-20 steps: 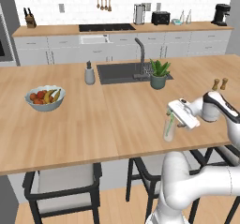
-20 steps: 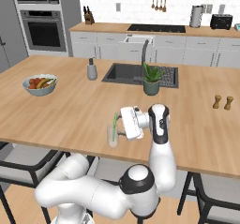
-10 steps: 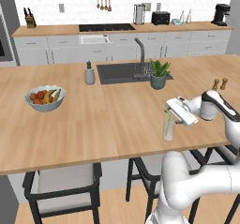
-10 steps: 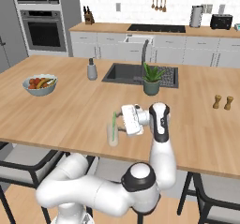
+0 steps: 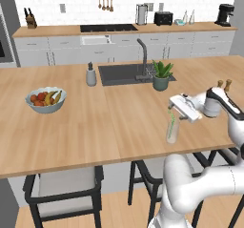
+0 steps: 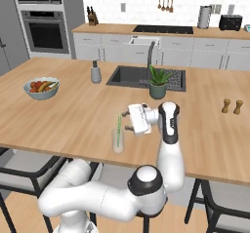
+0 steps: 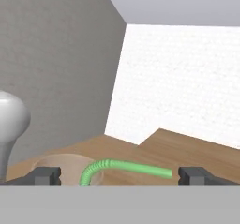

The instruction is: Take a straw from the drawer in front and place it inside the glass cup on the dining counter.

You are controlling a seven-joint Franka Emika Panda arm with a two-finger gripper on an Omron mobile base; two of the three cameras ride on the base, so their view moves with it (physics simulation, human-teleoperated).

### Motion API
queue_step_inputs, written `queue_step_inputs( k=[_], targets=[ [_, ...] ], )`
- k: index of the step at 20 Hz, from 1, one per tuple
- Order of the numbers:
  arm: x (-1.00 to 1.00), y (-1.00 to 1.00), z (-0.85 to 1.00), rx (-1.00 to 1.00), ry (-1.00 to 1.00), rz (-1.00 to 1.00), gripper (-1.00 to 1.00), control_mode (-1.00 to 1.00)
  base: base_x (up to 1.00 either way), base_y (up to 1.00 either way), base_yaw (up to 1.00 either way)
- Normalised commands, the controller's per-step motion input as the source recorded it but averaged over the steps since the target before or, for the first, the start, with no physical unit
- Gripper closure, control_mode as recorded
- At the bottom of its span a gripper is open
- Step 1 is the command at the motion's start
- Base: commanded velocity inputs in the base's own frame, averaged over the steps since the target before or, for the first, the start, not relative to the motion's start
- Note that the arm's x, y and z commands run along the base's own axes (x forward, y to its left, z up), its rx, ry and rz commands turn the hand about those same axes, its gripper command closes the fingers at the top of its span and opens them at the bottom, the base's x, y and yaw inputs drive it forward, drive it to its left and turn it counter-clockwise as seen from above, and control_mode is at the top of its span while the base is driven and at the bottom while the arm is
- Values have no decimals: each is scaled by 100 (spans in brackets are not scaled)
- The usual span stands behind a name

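Since the frame 1.0 s ago, gripper [image 5: 172,103] has risen slightly in left base view; glass cup [image 5: 172,130] and straw [image 5: 170,119] unchanged in position. Straw now stands inside cup, lower centre-right of left base view, near front edge of dining counter [image 5: 95,127]; bent top leans out over rim. In right base view, cup [image 6: 118,140] sits left of centre, gripper [image 6: 128,121] just beside it to upper right, apart from straw [image 6: 118,126]. Hand view: fingertips [image 7: 46,175] at bottom left and right, spread wide, nothing between them; straw's bent top [image 7: 126,167] lies across bottom centre above cup rim [image 7: 61,164]. Judged: placement done, release made, retreat remains. Risks: finger could catch straw's bent end on withdrawal if hand drops or swings toward frame left, flicking straw out or tipping cup; cup is near counter edge, so a knock could send it off. Drawer not assessed. Count: 1 straw, 1 cup, 1 fruit bowl [image 5: 45,100] at left, 1 soap dispenser [image 5: 91,74], 1 potted plant [image 5: 161,75] by sink [image 5: 124,73], 2 shakers [image 6: 232,106] at right.
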Motion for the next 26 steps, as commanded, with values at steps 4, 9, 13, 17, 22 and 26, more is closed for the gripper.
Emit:
queue_step_inputs(
  k=[4, 9, 13, 17, 22, 26],
  targets=[
    [-17, 0, 43, 0, -1, -2, -100, -100, 0, 0, 0],
    [-33, 12, 65, -1, 0, -10, -100, -100, 0, 0, 0],
    [-41, 22, 70, -2, 0, -12, -100, -100, 0, 0, 0],
    [-41, 34, 70, -6, 0, -10, -100, -100, 0, 0, 0],
    [-35, 45, 45, -10, 0, -9, -100, -100, 0, 0, 0],
    [-13, 66, 14, -14, 0, -7, -100, -100, 0, 0, 0]
  ],
)
